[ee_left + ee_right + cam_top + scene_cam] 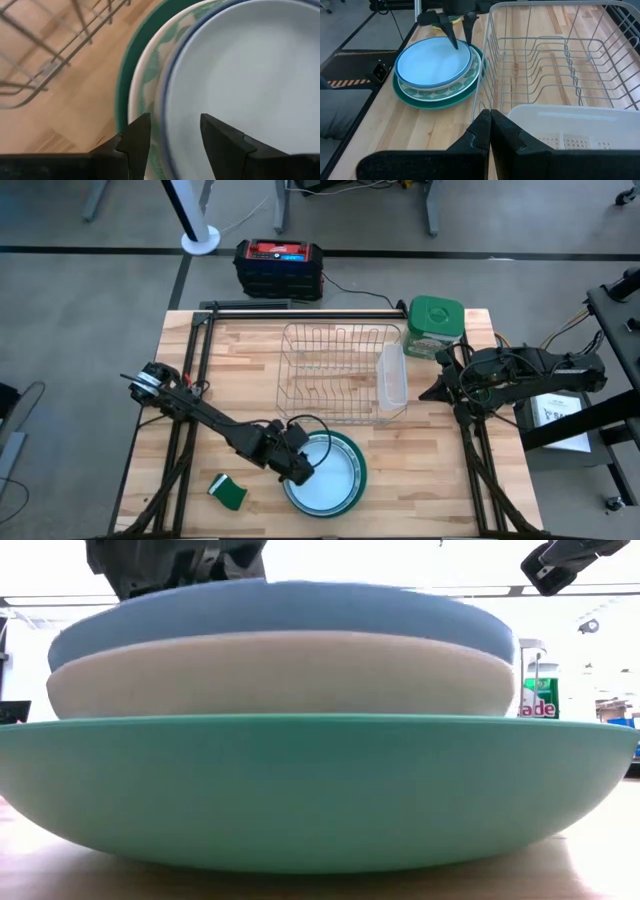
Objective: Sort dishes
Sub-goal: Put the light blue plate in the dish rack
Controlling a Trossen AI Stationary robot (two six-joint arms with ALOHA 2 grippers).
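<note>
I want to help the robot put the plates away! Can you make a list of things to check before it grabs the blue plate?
1. Left gripper open at the plate's edge: ok, one finger inside the rim, one outside.
2. Light blue plate on top of the stack: ok.
3. Cream plate and teal plate sit flat under it: ok.
4. Dish rack has free slots: ok, no dishes in the wires.
5. Right gripper out of the way: ok, shut, waiting beyond the rack.
6. Fingers low enough to catch only the blue rim: cannot tell.
</note>
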